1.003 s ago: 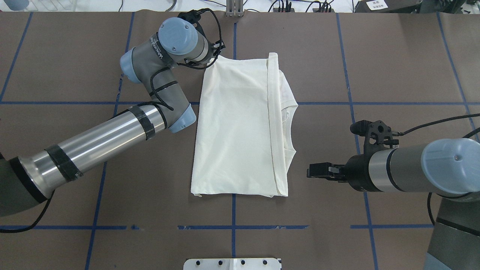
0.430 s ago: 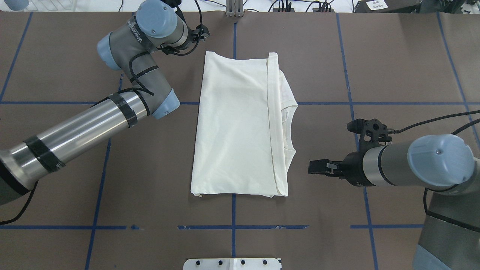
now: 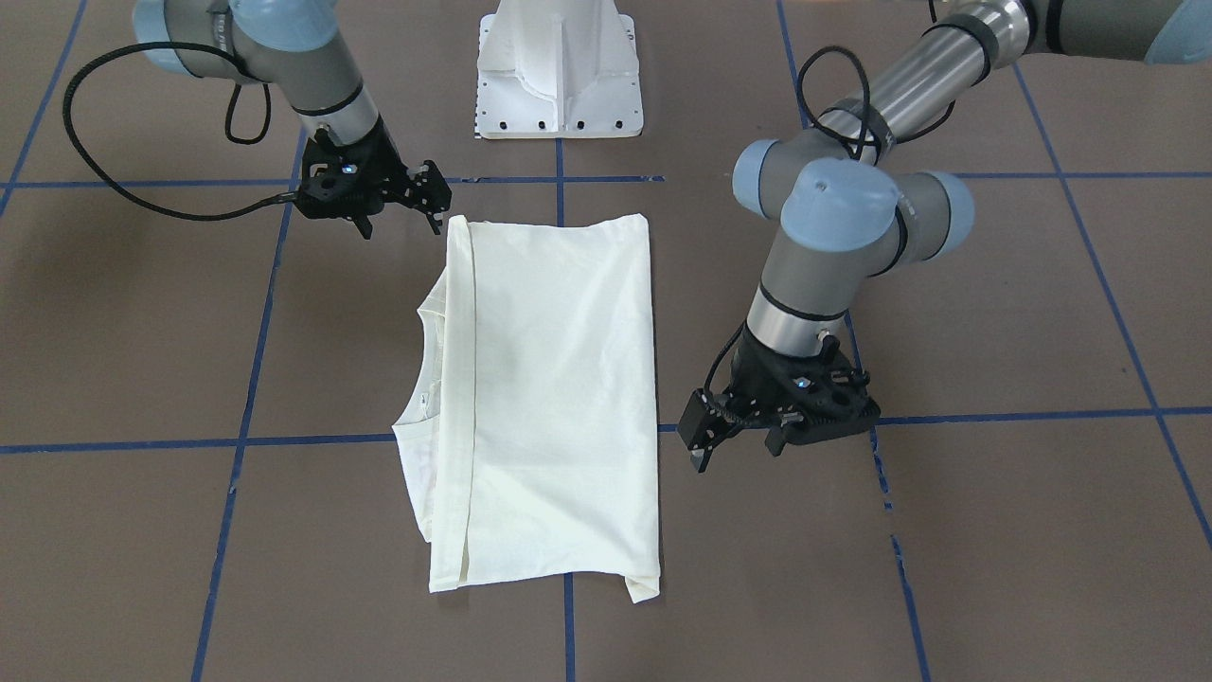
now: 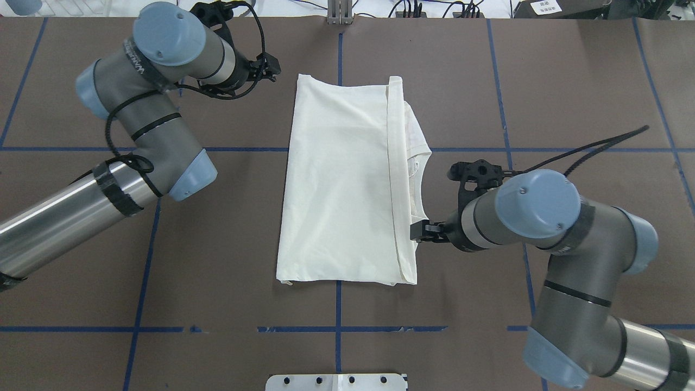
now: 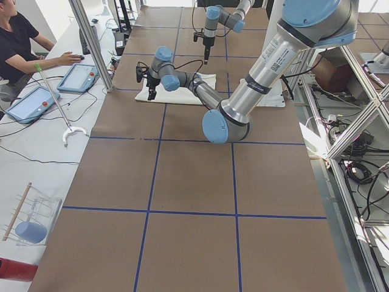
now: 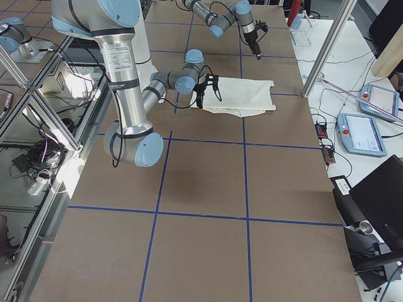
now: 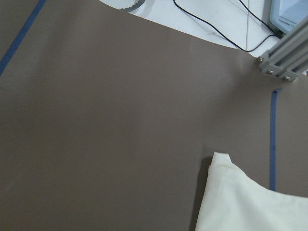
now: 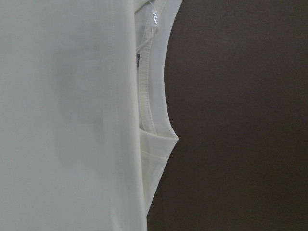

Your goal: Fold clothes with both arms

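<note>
Left tool [image 3: 735,445]: jaws parted, holding nothing; the folded T-shirt [image 4: 342,184] lies flat on the desk [image 4: 217,260], plain side up, one corner near this tool with bare desk between. Right tool [image 3: 401,220]: jaws apart and empty, just beside the shirt's opposite corner on the neckline side; blue tape lines [image 4: 163,329] cross the desk around both.

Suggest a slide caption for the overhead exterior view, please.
Folded cream T-shirt on the table; left gripper near its far corner, right gripper beside its collar edge.
</note>
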Action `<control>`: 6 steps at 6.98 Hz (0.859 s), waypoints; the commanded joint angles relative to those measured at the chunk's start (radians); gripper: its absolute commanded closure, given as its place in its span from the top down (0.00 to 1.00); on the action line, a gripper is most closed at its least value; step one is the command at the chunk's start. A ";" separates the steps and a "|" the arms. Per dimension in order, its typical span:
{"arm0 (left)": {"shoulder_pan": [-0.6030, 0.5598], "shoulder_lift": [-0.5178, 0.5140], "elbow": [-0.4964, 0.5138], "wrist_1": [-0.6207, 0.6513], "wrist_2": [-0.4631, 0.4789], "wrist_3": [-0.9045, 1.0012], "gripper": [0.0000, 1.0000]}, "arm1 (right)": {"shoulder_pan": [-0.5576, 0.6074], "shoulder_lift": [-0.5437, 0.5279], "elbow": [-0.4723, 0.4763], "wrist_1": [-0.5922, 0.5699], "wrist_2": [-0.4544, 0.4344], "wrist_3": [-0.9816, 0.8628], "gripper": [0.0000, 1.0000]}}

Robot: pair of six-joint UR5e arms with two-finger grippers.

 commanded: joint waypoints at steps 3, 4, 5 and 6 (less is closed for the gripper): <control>0.073 0.110 -0.377 0.228 -0.075 -0.004 1.00 | -0.059 0.242 -0.172 -0.280 0.006 -0.025 1.00; 0.073 0.118 -0.380 0.227 -0.075 -0.002 1.00 | -0.070 0.273 -0.222 -0.285 0.004 -0.025 1.00; 0.073 0.118 -0.382 0.227 -0.076 -0.002 1.00 | -0.070 0.274 -0.242 -0.285 0.012 -0.025 1.00; 0.073 0.118 -0.382 0.227 -0.076 -0.002 1.00 | -0.070 0.270 -0.256 -0.290 0.015 -0.025 1.00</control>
